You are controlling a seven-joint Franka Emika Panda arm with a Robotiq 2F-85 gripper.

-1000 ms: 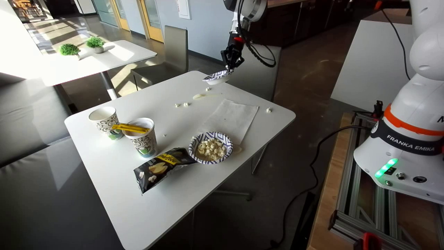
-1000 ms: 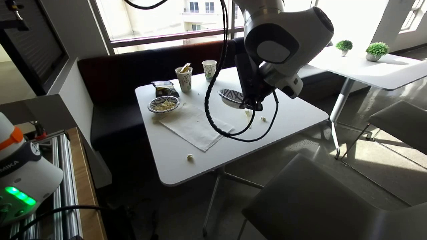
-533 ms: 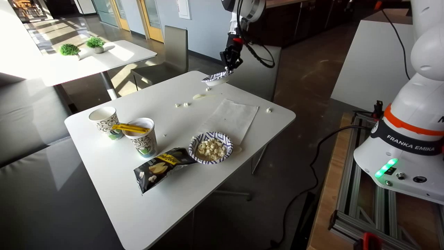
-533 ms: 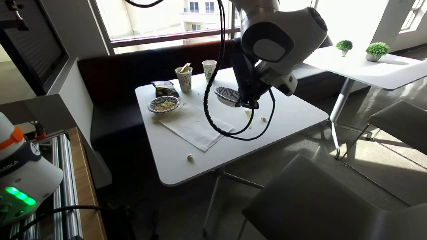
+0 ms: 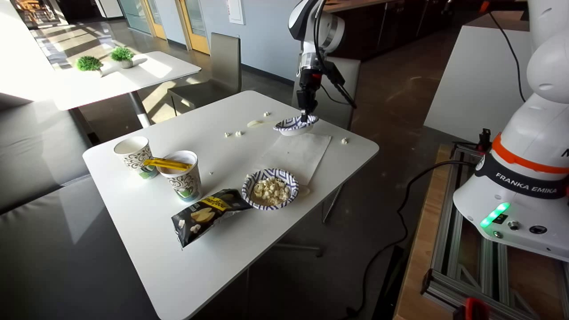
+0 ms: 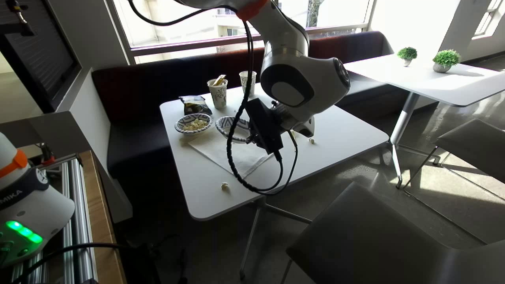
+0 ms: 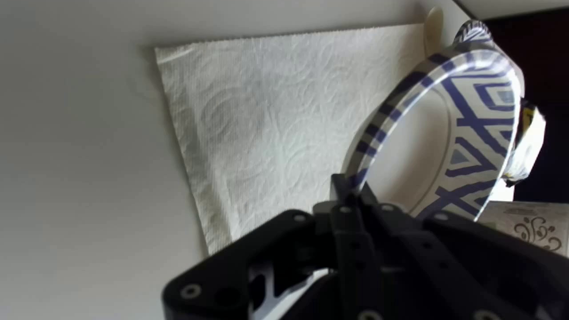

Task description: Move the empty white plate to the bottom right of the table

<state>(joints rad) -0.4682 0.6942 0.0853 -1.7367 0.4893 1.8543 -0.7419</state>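
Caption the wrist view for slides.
Black pincer gripping an empty, round, blue-patterned white paper dish, embossed white paper towel behind.

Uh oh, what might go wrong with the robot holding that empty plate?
The end effector pinches the empty plate only at its rim, so it might tilt or slip out. The plate might also catch the paper towel and drag it along. Bumping the popcorn bowl could tip it over.

In an exterior view the camera looks down across the bench [image 5: 222, 155] toward doors [image 5: 194, 20], robot base [image 5: 520, 191] at right; in an exterior view, toward a window [image 6: 185, 31], robot base at left. Both share most of the bench. The wrist view looks down closely past the hand [image 7: 353, 189] onto a paper towel [image 7: 266, 124].
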